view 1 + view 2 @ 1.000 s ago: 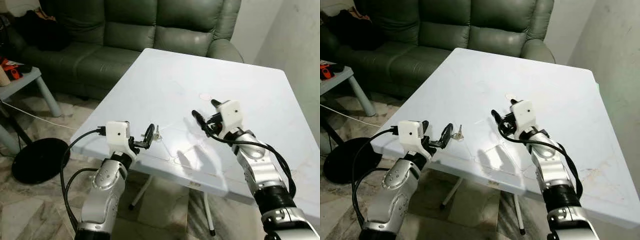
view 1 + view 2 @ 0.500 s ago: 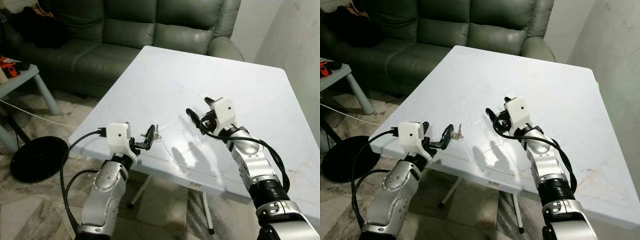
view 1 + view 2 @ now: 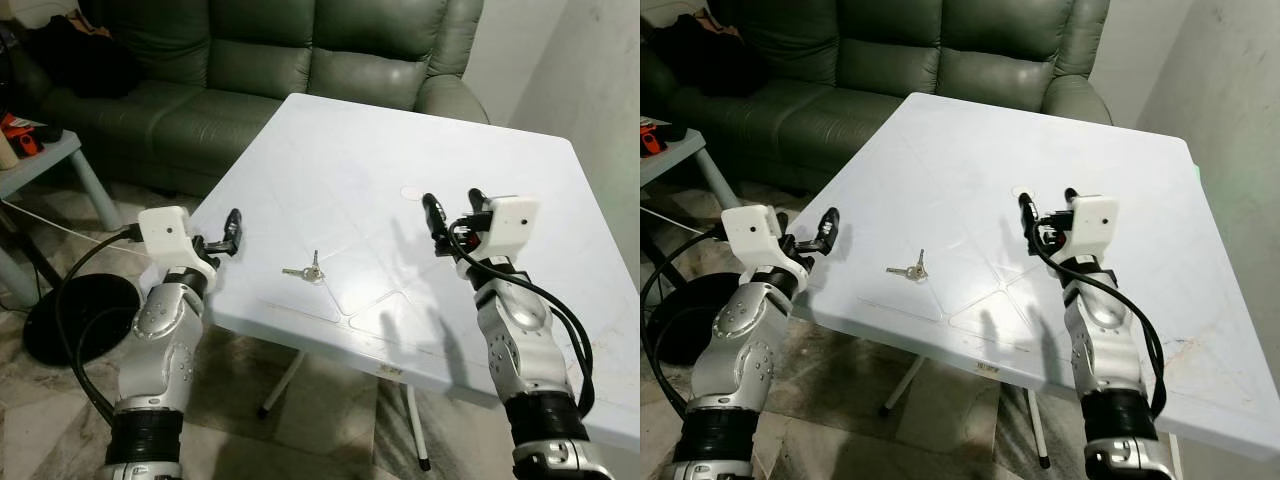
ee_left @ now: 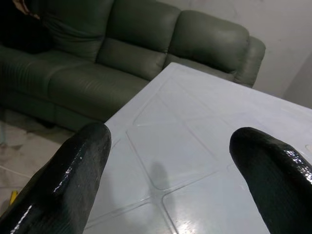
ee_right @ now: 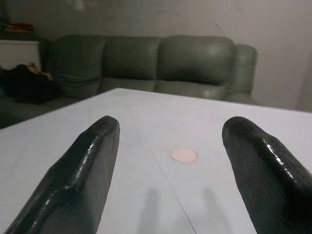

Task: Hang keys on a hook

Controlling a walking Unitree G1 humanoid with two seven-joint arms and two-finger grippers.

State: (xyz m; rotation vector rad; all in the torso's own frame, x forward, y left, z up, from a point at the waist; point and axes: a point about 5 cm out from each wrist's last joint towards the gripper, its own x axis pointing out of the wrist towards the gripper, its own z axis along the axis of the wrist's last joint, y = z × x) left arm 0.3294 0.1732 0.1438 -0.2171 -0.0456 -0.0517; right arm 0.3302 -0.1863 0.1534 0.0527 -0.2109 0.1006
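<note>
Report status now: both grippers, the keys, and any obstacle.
Left gripper open, above the table's left edge. Right gripper open, above the table. Keys lie flat between them, untouched. Nothing in the way.

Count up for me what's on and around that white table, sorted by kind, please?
Bunches of keys: 1
Small round pale discs on the table: 1
White tables: 1
Green sofas: 1
Robot pincers, left pincer and right pincer, both open above the table: 2
Total: 6
</note>
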